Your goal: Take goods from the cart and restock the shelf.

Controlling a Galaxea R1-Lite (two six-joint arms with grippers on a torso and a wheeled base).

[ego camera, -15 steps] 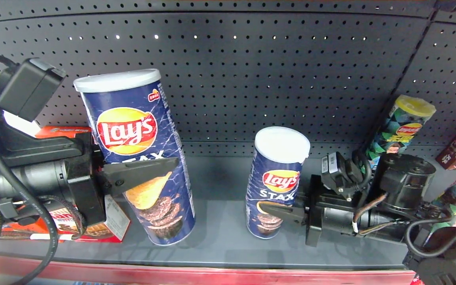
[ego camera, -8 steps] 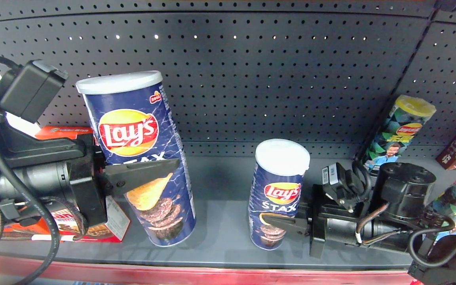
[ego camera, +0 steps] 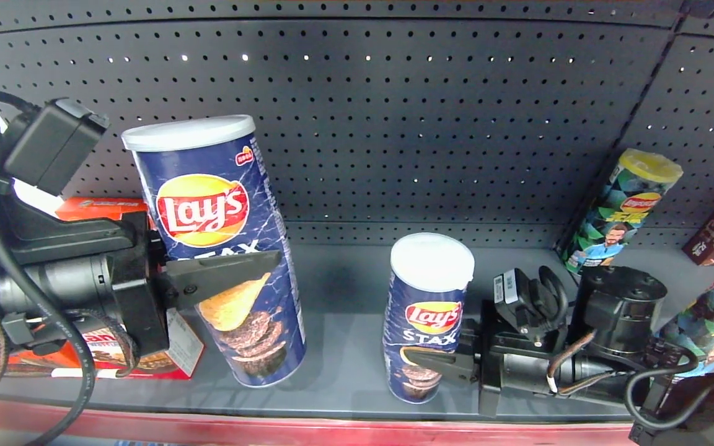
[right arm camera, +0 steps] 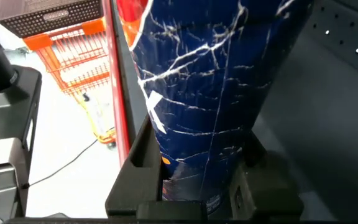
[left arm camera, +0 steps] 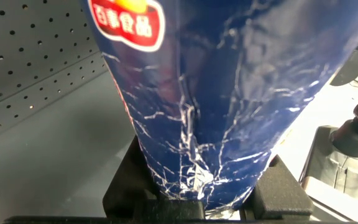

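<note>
At the left of the frame, the left tool (ego camera: 239,272) is clamped around a tall blue chip can (ego camera: 208,210), which leans with its base at the shelf (ego camera: 344,347). Right of centre, the right tool (ego camera: 431,362) grips a second can (ego camera: 428,310) low down, near the shelf's front edge. Both look mid-placement; next, each can needs settling upright before the tools let go and back out.

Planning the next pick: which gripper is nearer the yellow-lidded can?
Right. The right gripper is forward and left of the yellow-lidded can; the left gripper is much farther left.
</note>
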